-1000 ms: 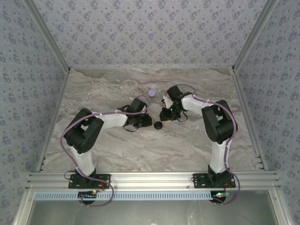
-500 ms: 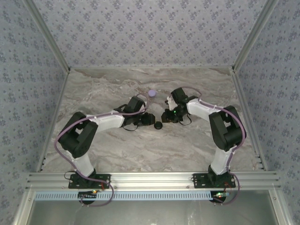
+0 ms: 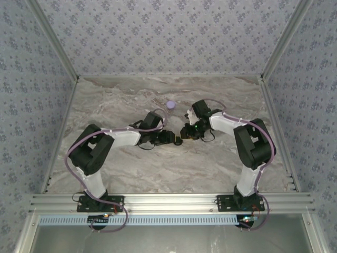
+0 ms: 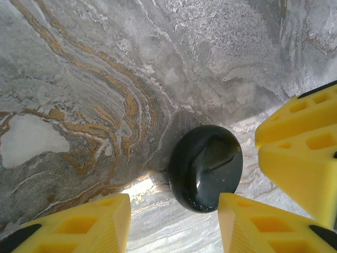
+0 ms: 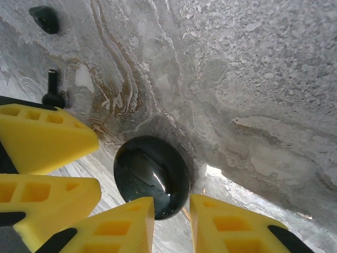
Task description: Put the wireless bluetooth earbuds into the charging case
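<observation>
The charging case (image 4: 206,167) is a glossy black oval, lid shut, lying on the marble table (image 3: 158,168). My left gripper (image 4: 174,203) is open just short of the case, whose near end sits by the right fingertip (image 4: 247,221). My right gripper (image 5: 172,203) faces it from the other side, jaws a narrow gap apart and gripping nothing; the case (image 5: 151,176) lies just ahead of its tips. Two tiny black earbuds lie on the table beyond: one stemmed (image 5: 52,89), one rounded (image 5: 45,18). From above, both grippers (image 3: 171,138) (image 3: 184,135) meet at the case (image 3: 178,141).
A small purple round object (image 3: 170,105) sits on the table behind the grippers. Patterned walls close the table on three sides. The other arm's yellow fingers (image 4: 303,142) (image 5: 42,142) crowd the case's side in each wrist view.
The left gripper has opened beside the case. The right gripper has shifted slightly, its jaws narrowing a little.
</observation>
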`<state>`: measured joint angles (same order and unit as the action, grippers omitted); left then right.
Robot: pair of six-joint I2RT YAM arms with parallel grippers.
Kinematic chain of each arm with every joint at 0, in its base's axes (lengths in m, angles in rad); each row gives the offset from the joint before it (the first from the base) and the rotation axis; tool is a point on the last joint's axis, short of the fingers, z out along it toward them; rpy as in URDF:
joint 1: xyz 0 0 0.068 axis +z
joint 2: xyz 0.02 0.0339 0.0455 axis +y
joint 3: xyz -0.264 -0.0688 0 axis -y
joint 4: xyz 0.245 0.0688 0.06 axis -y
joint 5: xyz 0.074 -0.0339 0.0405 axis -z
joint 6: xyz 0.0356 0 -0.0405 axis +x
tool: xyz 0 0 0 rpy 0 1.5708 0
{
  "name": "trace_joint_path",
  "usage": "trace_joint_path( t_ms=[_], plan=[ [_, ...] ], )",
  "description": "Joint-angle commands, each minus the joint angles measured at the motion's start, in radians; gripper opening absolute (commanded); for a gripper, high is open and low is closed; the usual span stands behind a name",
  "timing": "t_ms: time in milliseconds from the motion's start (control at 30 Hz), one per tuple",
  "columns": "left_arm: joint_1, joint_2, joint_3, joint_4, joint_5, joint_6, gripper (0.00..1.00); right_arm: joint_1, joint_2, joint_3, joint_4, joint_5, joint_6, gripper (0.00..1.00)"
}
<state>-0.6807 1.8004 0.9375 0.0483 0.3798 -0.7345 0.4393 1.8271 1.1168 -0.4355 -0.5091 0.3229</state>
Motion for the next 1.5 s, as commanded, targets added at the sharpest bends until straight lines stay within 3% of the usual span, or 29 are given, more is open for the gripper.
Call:
trace_joint_path(
  t_ms=[0, 800, 1467],
  plan=[
    [0.004, 0.019, 0.000, 0.029, 0.026, -0.012, 0.47, 0.007, 0.030, 0.002, 0.007, -0.020, 0.012, 0.27],
    [0.001, 0.106, -0.029, 0.212, 0.128, -0.135, 0.43, 0.009, 0.054, -0.043, 0.056, -0.031, 0.049, 0.26],
    [0.000, 0.126, -0.059, 0.337, 0.156, -0.238, 0.33, -0.012, 0.043, -0.094, 0.150, -0.066, 0.136, 0.23]
  ],
)
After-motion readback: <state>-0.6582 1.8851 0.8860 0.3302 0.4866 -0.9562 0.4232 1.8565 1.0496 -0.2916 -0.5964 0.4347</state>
